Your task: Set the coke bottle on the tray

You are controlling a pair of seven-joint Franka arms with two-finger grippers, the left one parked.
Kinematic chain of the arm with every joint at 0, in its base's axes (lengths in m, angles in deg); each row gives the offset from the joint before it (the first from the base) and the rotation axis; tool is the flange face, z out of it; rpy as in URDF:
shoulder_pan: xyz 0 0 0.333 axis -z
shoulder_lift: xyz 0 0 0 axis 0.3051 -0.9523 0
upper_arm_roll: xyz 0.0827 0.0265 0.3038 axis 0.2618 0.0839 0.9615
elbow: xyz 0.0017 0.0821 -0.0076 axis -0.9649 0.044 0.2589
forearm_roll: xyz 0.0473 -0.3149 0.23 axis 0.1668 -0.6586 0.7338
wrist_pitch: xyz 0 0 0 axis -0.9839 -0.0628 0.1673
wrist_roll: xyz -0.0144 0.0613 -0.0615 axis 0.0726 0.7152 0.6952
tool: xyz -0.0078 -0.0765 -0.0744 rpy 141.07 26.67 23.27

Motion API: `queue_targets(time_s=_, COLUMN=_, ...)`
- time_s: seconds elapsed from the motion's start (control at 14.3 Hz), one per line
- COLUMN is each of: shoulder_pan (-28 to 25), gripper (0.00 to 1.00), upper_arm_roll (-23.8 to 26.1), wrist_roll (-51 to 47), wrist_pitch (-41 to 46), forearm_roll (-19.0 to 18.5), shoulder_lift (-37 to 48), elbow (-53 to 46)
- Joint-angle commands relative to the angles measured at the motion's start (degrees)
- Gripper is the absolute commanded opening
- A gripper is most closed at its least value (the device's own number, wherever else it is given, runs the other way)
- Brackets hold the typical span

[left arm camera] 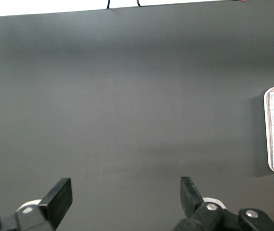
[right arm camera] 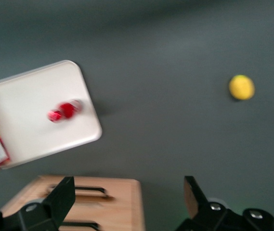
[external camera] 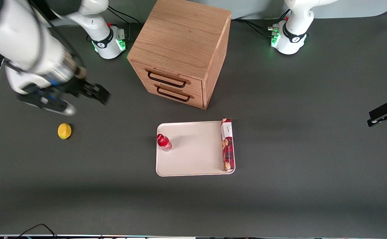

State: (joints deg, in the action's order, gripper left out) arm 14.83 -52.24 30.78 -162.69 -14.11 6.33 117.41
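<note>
The coke bottle [external camera: 163, 142], small and red with a red cap, stands upright on the cream-white tray [external camera: 193, 156], close to the tray's edge toward the working arm's end. It also shows in the right wrist view [right arm camera: 64, 111] on the tray [right arm camera: 35, 130]. My right gripper [external camera: 95, 93] is open and empty, raised above the table well away from the tray, toward the working arm's end and farther from the front camera than the lemon. Its fingers [right arm camera: 62, 197] stand wide apart with nothing between them.
A long red biscuit box [external camera: 227, 145] lies on the tray's edge toward the parked arm's end. A wooden drawer cabinet [external camera: 183, 53] stands farther from the front camera than the tray. A yellow lemon [external camera: 64, 131] lies on the table below my gripper.
</note>
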Motion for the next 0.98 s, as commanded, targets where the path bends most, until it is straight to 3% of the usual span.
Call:
queue_targets(time_s=0.0, shoulder_pan=0.21, gripper=1.00, upper_arm_roll=-8.93, wrist_roll=11.95, wrist_pitch=-0.92, forearm_roll=2.97, shoulder_lift=9.77, elbow=12.72)
queue_targets(time_s=0.14, shoulder_pan=0.21, gripper=1.00, upper_arm_roll=-13.69, wrist_roll=14.43, wrist_pitch=-6.08, forearm_roll=4.90, shoulder_lift=15.13, elbow=22.29)
queue_targets(time_s=0.42, shoulder_pan=-0.06, gripper=1.00, upper_arm_roll=-16.34, wrist_roll=16.20, wrist_pitch=-17.26, forearm_roll=5.00, shoulder_lift=23.76, elbow=38.75)
queue_targets(time_s=0.77, shoulder_pan=-0.32, gripper=1.00, upper_arm_roll=-18.89, wrist_roll=20.51, wrist_pitch=-16.49, forearm_roll=7.54, shoulder_lift=22.37, elbow=34.58)
queue_targets(time_s=0.91, shoulder_pan=-0.15, gripper=1.00, upper_arm_roll=-19.16, wrist_roll=20.24, wrist_pitch=-11.15, forearm_roll=7.55, shoulder_lift=19.39, elbow=29.40)
